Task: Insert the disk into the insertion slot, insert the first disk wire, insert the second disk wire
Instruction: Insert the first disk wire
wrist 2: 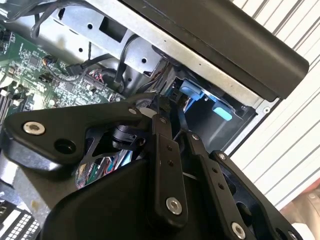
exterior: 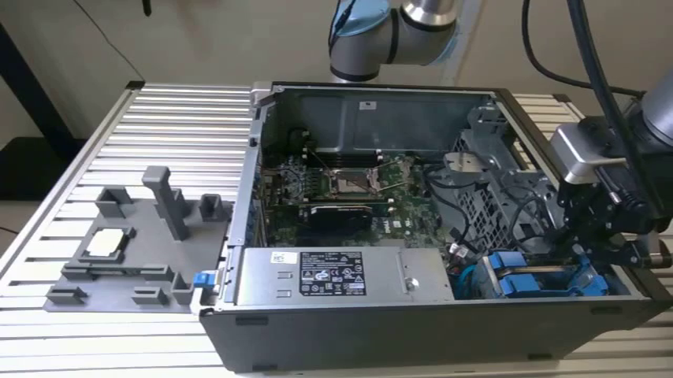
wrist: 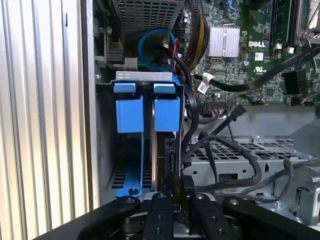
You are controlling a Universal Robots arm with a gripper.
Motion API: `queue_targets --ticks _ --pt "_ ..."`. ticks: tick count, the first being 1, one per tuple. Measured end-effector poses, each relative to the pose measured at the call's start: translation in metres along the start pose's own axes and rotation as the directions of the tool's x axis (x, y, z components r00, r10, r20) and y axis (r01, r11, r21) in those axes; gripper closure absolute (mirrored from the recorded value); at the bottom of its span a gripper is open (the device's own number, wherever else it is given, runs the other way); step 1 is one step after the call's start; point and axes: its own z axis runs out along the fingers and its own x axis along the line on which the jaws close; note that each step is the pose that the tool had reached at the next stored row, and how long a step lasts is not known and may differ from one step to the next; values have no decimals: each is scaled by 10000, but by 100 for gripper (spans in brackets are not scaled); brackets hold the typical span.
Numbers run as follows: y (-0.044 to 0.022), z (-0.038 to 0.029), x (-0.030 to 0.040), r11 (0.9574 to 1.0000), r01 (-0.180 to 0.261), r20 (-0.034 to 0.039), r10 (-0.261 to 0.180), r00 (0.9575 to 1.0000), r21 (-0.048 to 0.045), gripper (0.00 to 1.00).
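The disk [wrist: 166,114] stands on edge in the insertion slot [wrist: 145,76] at the case's front corner, its blue carrier tab beside an empty blue carrier [wrist: 129,115]. In the exterior view both blue carriers [exterior: 515,276] sit at the front of the case on the exterior view's right. My gripper [wrist: 176,192] hangs right over the disk's near end, fingers [wrist: 161,205] almost together, pinching a slim black wire connector [wrist: 175,170] against the disk's edge. The second wrist view has the gripper [wrist 2: 172,122] above the blue tabs [wrist 2: 192,90]. In the exterior view the gripper [exterior: 594,252] dips into the bay.
The open computer case [exterior: 421,331] holds the motherboard [exterior: 347,185], a power supply [exterior: 336,276] and a metal drive cage [wrist: 235,155]. Black cables [wrist: 225,145] loop close to my fingers. A grey fixture plate [exterior: 126,252] lies on the slatted table on the exterior view's left.
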Motion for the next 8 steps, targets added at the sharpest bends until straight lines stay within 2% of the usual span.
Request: queue_targets --ticks 8 --pt "0 -1 6 10000 -21 -1 21 10000 -5 81"
